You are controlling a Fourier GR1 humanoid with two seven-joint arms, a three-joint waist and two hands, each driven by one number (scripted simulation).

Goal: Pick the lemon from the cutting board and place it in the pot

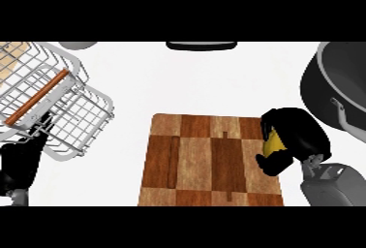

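Note:
The yellow lemon shows only as a sliver inside my right hand, whose fingers and thumb are curled round it at the right edge of the wooden cutting board. Whether the lemon rests on the board or is lifted off it, I cannot tell. The dark grey pot with a metal handle stands just right of and beyond the hand, cut off by the view's right edge. My left hand rests at the lower left, fingers pointing up, beside the wire basket.
A white wire basket with a wooden-handled bar lies tilted at the left, touching the left hand's fingers. A dark object and a grey round one sit at the counter's far edge.

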